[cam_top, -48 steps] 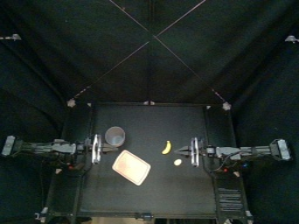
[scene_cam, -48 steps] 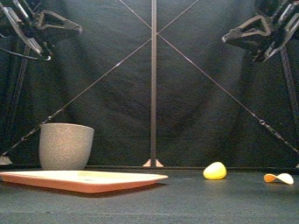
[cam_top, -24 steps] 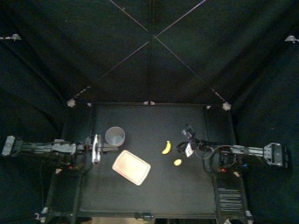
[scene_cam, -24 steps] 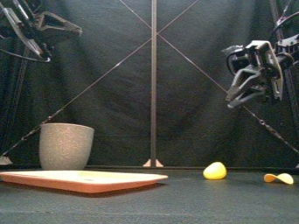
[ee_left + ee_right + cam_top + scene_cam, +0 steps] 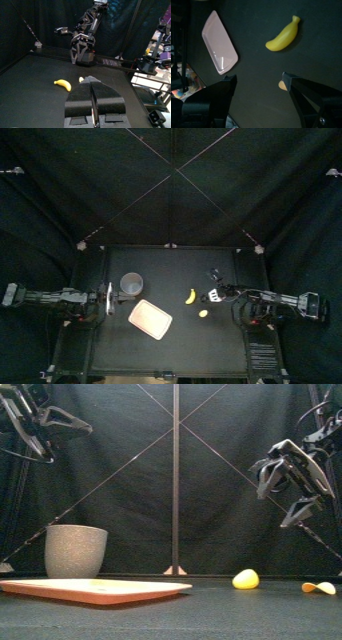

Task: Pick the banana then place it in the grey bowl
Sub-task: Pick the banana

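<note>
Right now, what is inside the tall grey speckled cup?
From above, the tall grey speckled cup looks empty; its bottom is too dim to be sure. The yellow banana lies outside on the black table.

1 banana (image 5: 191, 295), 1 grey cup (image 5: 76, 551), 1 pink tray (image 5: 150, 317), 1 toy (image 5: 203, 313)

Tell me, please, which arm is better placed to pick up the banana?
Right: its open fingers face the banana close by; the left arm rests at the table's far side, fingers shut.

The banana (image 5: 191, 296) is yellow, the tray (image 5: 150, 317) pink, the cup (image 5: 75, 550) speckled grey.
</note>
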Available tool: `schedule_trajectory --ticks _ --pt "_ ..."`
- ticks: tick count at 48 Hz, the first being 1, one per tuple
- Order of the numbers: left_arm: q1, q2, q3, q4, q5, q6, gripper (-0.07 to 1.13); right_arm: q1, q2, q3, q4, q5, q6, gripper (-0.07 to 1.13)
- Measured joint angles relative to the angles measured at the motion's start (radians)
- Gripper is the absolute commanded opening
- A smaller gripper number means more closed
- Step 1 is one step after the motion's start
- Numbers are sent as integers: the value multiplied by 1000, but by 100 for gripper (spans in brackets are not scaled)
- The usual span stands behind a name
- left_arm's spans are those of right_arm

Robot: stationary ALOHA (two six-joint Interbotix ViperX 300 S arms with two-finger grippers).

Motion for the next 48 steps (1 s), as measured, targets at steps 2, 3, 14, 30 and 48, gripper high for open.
schedule_trajectory --ticks 2,3,14,30,48 --pt "0 -2 0 -2 0 2 -2 -2 11 -9 -9 0 17 102" --pt "0 0 0 -2 0 2 -2 -5 21 -15 -12 0 28 102" --pt "0 -2 0 -2 0 2 -2 -54 150 -74 -49 2 121 102" --pt "5 0 0 -2 0 6 -2 -37 377 -143 -103 -46 278 102" --pt "20 0 0 -2 0 6 -2 -6 578 -293 -342 80 506 102"
